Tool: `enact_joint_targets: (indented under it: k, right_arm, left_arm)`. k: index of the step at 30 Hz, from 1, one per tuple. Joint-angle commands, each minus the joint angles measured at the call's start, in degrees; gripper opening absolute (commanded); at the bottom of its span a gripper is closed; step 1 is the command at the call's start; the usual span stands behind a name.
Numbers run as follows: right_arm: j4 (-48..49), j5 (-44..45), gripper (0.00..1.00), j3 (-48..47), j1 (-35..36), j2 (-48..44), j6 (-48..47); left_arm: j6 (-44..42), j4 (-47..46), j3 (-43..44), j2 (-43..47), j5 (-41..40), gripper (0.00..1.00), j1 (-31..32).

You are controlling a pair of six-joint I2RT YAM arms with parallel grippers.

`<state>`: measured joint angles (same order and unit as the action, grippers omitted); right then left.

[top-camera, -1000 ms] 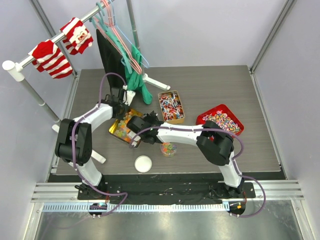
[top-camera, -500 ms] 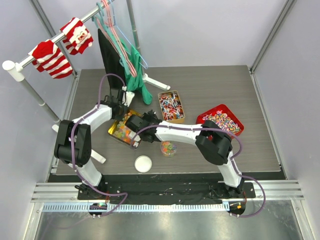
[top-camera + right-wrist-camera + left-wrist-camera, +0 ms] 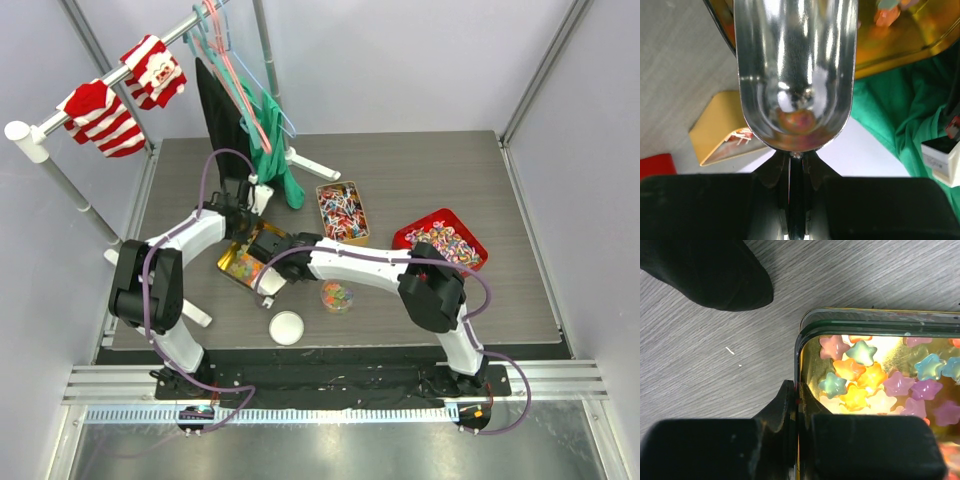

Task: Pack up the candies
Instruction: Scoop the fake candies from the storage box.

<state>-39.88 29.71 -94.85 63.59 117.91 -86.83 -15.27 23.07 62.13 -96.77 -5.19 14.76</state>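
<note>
Star-shaped gummy candies in yellow, orange, green, pink and purple fill a gold tin. My left gripper is shut on the tin's side wall; in the top view it sits at the tin's far edge. My right gripper is shut on the handle of a silver scoop, whose bowl shows only reflections. In the top view it hangs over the tin. The tin's rim shows beyond the scoop. A small clear cup holds a few gummies.
A white lid lies near the front edge. A gold box of wrapped candies and a red tray of striped candies stand to the right. Green cloth hangs from a rack behind the tin, beside a black shape.
My right gripper has moved left with the scoop, further over the gold tin. My left gripper keeps its hold on the tin and has shifted slightly.
</note>
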Motion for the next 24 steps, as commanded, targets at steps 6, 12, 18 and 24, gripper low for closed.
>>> enact_joint_targets:
  k: [6, 12, 18, 24]
  right_arm:
    - [-8.81, -8.18, 0.01, -9.63, 1.8, 7.51, 8.94]
    - [-13.38, -9.67, 0.01, -15.89, 2.76, 11.99, 19.67]
    - [-14.0, -9.94, 0.01, -17.82, 4.17, 13.31, 25.73]
    - [-17.69, -10.99, 0.01, -25.28, 4.52, 18.23, 34.17]
  left_arm:
    - [0.06, -4.09, 0.19, 3.7, -0.96, 0.0, -0.26]
    - [1.99, -2.77, 1.68, 2.56, -4.3, 0.0, -0.35]
    - [3.31, -1.72, 2.91, 2.2, -4.48, 0.0, -0.44]
    - [3.84, -1.36, 3.0, 2.64, -6.06, 0.0, -0.44]
